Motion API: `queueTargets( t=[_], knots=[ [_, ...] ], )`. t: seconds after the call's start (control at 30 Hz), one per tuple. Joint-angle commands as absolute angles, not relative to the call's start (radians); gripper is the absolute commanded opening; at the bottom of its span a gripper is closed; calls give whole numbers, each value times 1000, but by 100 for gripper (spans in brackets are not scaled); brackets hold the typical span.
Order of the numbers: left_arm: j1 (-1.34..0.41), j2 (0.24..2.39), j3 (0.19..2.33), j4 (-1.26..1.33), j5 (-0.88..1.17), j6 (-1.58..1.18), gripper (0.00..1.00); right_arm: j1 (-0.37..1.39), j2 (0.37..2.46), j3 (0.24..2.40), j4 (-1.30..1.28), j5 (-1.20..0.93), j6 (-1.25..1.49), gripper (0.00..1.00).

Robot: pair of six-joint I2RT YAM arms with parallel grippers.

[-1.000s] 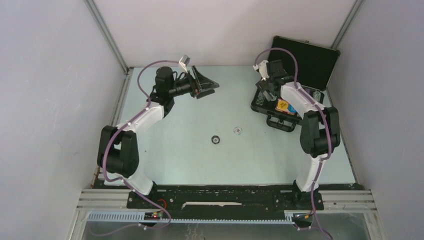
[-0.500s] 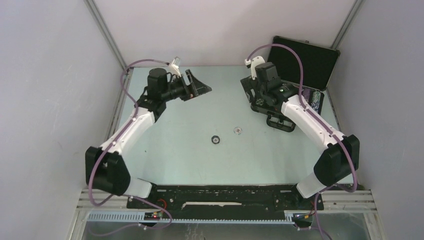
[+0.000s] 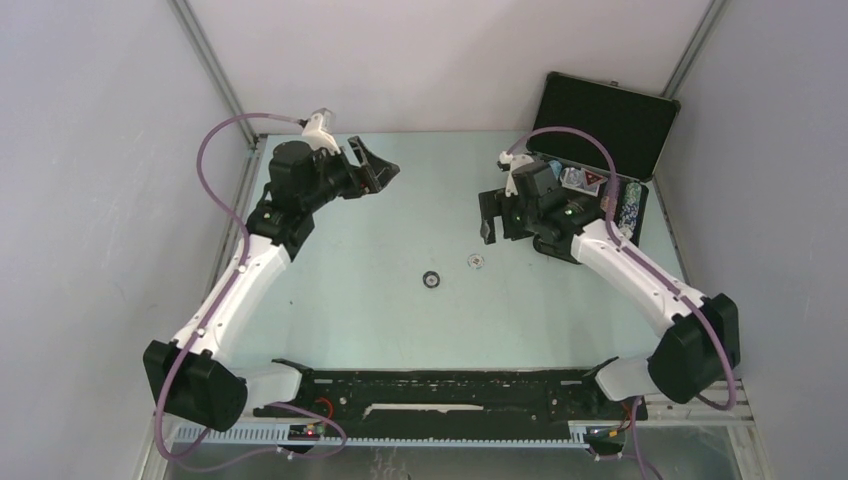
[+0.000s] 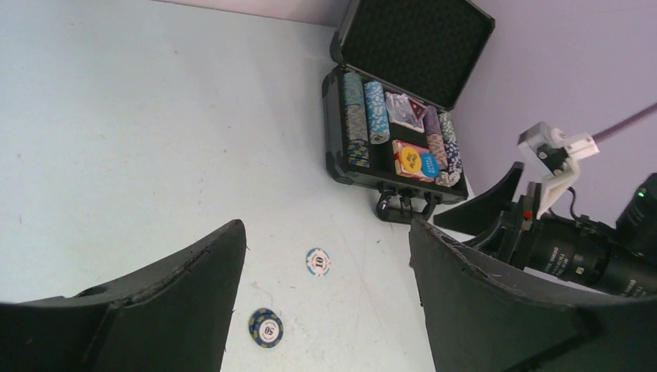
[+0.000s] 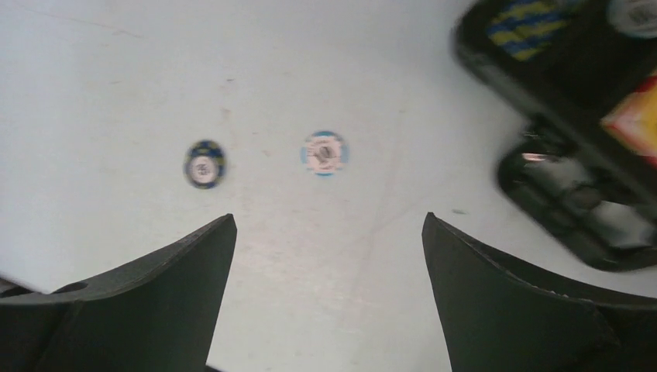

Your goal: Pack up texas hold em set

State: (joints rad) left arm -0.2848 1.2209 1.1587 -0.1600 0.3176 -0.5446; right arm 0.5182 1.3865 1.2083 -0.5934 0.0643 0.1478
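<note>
Pale-blue chip [image 4: 318, 262] reads "10", seemingly; dark-blue chip [image 4: 266, 327]: print too blurred.

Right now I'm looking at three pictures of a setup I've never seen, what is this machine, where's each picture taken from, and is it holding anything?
Two robot arms are bolted at the near edge of a table. The wide picture looks down from above; the other two come from wrist cameras, so the dark wedges there are the left fingers and right fingers. Both pairs stand open, holding nothing. An open black case of poker chips and cards sits far right. Two loose chips lie mid-table: a dark chip and a pale chip.
</note>
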Motion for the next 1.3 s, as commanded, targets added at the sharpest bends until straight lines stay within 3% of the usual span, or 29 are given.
queueTargets(
  t=[0.0, 0.07, 0.17, 0.47, 0.63, 1.27],
  knots=[
    [-281, 1204, 1198, -172, 278, -499, 83, 465, 1465, 1212, -563, -246, 361, 100],
    [-281, 1206, 1198, -174, 274, -496, 83, 425, 1500, 1184, -513, -399, 413, 100],
    [-281, 1212, 1200, -179, 269, -498, 82, 441, 1535, 1175, -455, -388, 428, 100],
    [-281, 1213, 1205, -182, 277, -501, 82, 535, 1793, 1416, -723, -71, 368, 99],
    [-278, 1217, 1210, -184, 291, -503, 82, 580, 1965, 1627, -890, 118, 315, 93],
    [-186, 1286, 1203, -125, 445, -611, 83, 585, 2110, 1629, -838, 25, 338, 83]
  ],
)
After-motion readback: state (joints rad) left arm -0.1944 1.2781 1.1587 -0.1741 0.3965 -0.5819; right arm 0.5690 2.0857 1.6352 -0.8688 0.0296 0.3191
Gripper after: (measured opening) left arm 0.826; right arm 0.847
